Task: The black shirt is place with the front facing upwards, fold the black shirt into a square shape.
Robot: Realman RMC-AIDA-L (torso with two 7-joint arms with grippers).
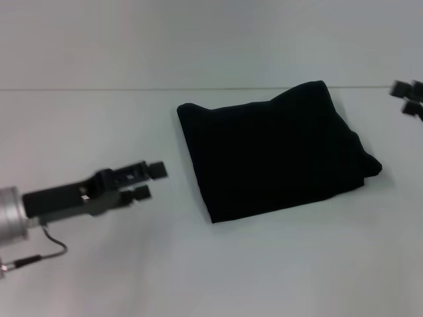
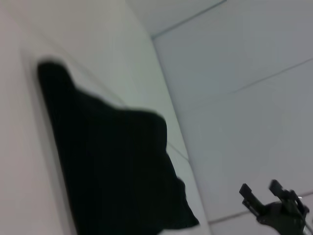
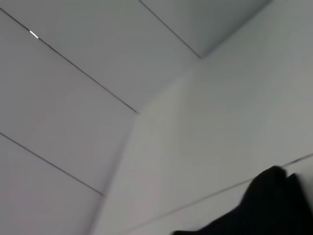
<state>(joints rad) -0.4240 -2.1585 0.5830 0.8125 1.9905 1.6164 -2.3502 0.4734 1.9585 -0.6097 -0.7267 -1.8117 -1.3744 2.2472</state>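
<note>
The black shirt point(image 1: 274, 153) lies folded into a rough rectangle on the white table, right of centre in the head view, with no lettering showing. It also fills the left wrist view as a dark slab point(image 2: 112, 166). A corner of the black shirt point(image 3: 274, 205) shows in the right wrist view. My left gripper point(image 1: 149, 181) hovers to the left of the shirt, apart from it, fingers open and holding nothing. My right gripper point(image 1: 410, 98) is at the far right edge, beyond the shirt's far right corner. The left wrist view shows the right gripper point(image 2: 260, 188) with its fingers spread and nothing between them.
The white table point(image 1: 99, 277) stretches around the shirt, with a thin seam line point(image 1: 99, 88) across its far side. A cable point(image 1: 39, 254) trails under my left arm near the front left.
</note>
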